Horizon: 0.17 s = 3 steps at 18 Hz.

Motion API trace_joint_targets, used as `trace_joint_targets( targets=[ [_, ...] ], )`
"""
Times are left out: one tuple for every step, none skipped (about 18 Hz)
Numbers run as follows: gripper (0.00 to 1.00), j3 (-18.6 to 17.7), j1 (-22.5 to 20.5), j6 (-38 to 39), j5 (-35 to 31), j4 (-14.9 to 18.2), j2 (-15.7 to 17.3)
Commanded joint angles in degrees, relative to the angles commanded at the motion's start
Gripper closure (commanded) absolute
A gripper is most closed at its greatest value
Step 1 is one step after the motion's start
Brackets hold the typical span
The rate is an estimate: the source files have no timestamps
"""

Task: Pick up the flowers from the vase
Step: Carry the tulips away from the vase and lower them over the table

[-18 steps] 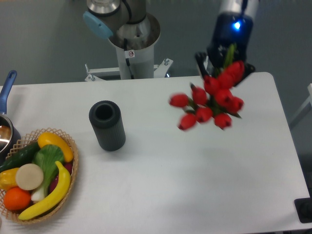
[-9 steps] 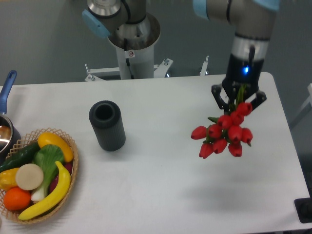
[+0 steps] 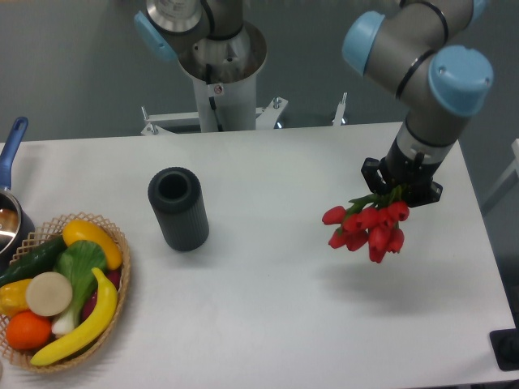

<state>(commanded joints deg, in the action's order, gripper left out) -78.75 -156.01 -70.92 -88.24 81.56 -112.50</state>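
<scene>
My pincer (image 3: 399,192) sits at the right of the frame, just above centre height, closed around the green stems of the flowers (image 3: 367,226). The red tulip buds hang out of it toward the lower left, bunched together and tilted, and they are lifted off the white counter (image 3: 268,324); a faint shadow lies on the surface below and to the right of them. My grey arm with its pale blue joint caps reaches in from the upper right corner and bends down to the pincer.

The vase (image 3: 178,208) stands upright well apart from the flowers, left of centre, a dark ribbed cylinder with its round mouth open and nothing in it.

At the lower left edge a woven basket (image 3: 113,235) holds fruit and vegetables, among them a long yellow banana (image 3: 85,322), an orange (image 3: 27,330) and a green cucumber (image 3: 32,260). Just above it, at the left border, a pot with a blue handle (image 3: 11,145) is partly cut off by the frame.
</scene>
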Motion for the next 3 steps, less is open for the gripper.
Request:
trace_joint_targets(
  targets=[
    [1.0, 0.0, 0.09, -0.79, 0.09, -0.17, 0.0],
    [1.0, 0.0, 0.26, -1.06, 0.26, -0.35, 0.0],
    [1.0, -0.26, 0.35, -1.06, 0.09, -0.53, 0.09]
  ],
)
